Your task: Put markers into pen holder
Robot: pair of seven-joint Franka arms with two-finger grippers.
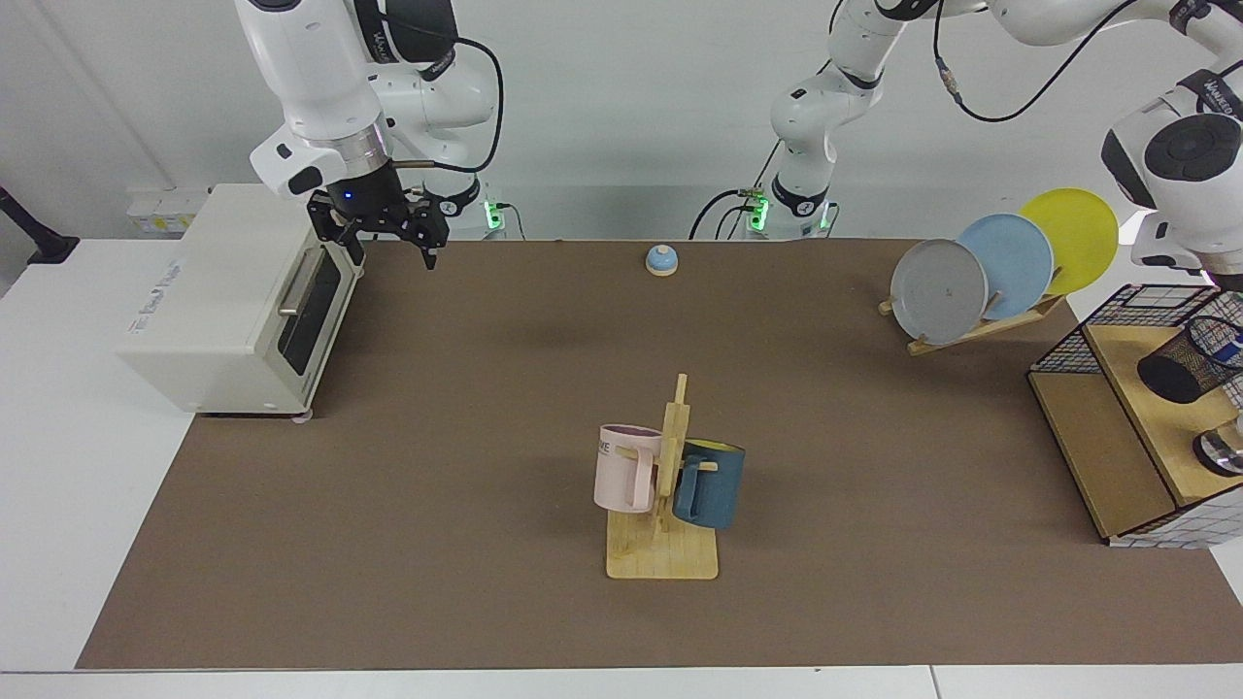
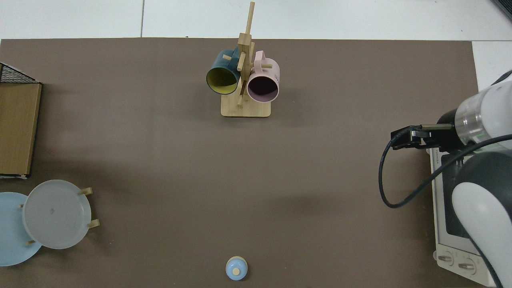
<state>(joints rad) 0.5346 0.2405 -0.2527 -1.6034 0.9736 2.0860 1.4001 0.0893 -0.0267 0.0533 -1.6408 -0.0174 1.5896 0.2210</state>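
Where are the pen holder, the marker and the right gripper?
pen holder (image 1: 1183, 372), facing view, dark solid base end.
marker (image 1: 1234, 347), facing view, blue part inside the mesh.
right gripper (image 1: 386, 243), facing view, between the fingertips, beside the toaster oven (image 1: 194, 301).

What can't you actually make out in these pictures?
- Marker: in the facing view only a blue bit shows through the pen holder; the edge cuts the rest.
- Left gripper: above the holder, cut by that edge.
- Top view: the holder is outside the frame.
- Right gripper: waits open by the oven; from above, its arm mostly hides it.
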